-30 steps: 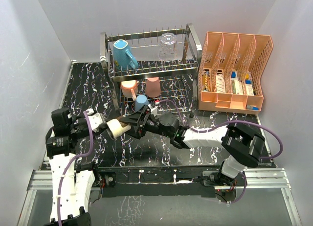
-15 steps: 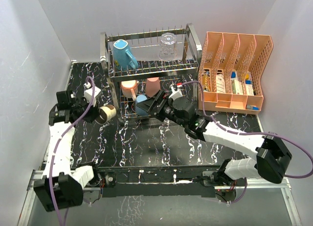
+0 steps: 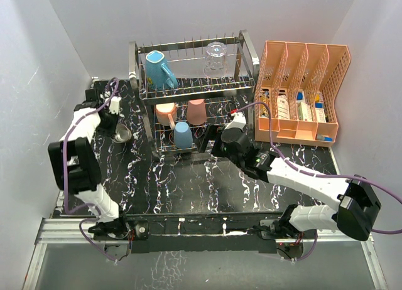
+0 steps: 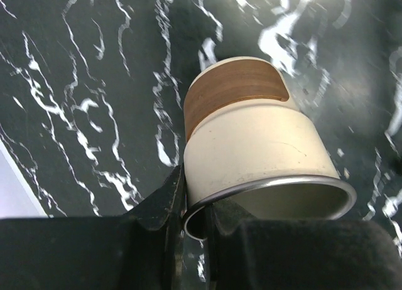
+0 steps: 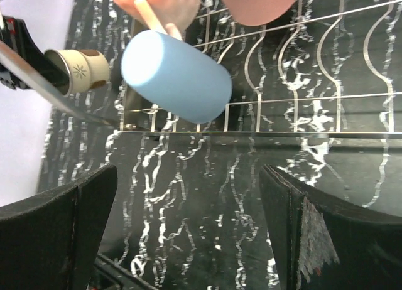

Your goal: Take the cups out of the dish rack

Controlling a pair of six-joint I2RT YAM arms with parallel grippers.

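Steel-lined tan cup looks light and slick; left hand pinches its rim. My right hand is spread wide, I'd grab the light blue tumbler mid-body.

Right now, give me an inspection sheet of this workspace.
Surface: black marbled table; nothing spilled that I can see.
Job's things: the dish rack holds a teal mug and a clear glass on top, with a pink mug, a red tumbler and a blue tumbler below. The tan cup is out of the rack, to its left.
Clutter: orange file organiser with small items, right of the rack.
Grippers: left gripper shut on the tan cup's rim; right gripper open, empty, facing the blue tumbler.
Cables: purple cables along both arms; no snag seen.
Surroundings: white walls on three sides.
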